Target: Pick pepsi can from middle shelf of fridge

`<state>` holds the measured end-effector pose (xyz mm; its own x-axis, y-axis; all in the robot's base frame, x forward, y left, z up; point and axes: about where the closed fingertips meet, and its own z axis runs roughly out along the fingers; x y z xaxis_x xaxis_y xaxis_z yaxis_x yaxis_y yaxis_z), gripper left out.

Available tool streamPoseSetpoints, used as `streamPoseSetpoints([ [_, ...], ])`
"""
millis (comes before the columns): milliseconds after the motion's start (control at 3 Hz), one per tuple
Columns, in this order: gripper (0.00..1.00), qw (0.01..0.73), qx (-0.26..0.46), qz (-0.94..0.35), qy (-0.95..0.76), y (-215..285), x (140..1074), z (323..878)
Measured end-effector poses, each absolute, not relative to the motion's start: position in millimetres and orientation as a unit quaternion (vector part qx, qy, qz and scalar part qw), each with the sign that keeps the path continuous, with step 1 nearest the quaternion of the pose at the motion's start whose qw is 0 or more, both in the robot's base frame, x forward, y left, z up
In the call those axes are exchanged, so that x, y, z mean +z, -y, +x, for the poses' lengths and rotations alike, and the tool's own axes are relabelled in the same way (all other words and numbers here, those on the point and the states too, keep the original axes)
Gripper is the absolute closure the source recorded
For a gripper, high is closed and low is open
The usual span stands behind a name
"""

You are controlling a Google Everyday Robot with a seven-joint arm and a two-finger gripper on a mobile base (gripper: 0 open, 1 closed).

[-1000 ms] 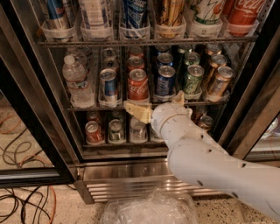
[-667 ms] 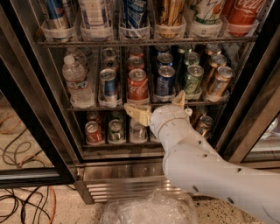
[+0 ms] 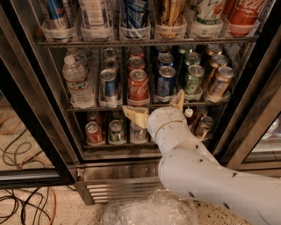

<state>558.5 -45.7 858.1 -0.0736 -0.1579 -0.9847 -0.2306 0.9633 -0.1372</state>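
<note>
The end effector (image 3: 157,108) hovers at the front edge of the middle shelf (image 3: 90,108) of the fridge (image 3: 118,172), its fingers spread wide and gripping nothing. The pepsi can (image 3: 166,81) stands in its lane at the end effector's 12 o'clock, with a Coca-Cola can (image 3: 138,86) at the pepsi can's 9 o'clock.

White "Coca-Cola" script stood on the red can (image 3: 138,85) in the front row of the middle shelf (image 3: 88,108). The same script, cut off at the frame's top, showed on a larger red container (image 3: 243,11) on the rack above and far right of the red can. The pepsi can (image 3: 166,81), just right of the red can, bore pale markings too blurred to read. The end effector (image 3: 154,105), fingers spread, hung just below and right of the red can.
</note>
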Motion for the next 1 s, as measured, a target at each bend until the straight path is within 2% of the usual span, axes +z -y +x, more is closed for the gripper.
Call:
streamPoseSetpoints([
  [667, 0.03, 0.677, 0.031, -0.117, -0.726, 45, 856, 568],
  [1000, 0.13, 0.680, 0.023, -0.108, -0.725, 50, 855, 573],
])
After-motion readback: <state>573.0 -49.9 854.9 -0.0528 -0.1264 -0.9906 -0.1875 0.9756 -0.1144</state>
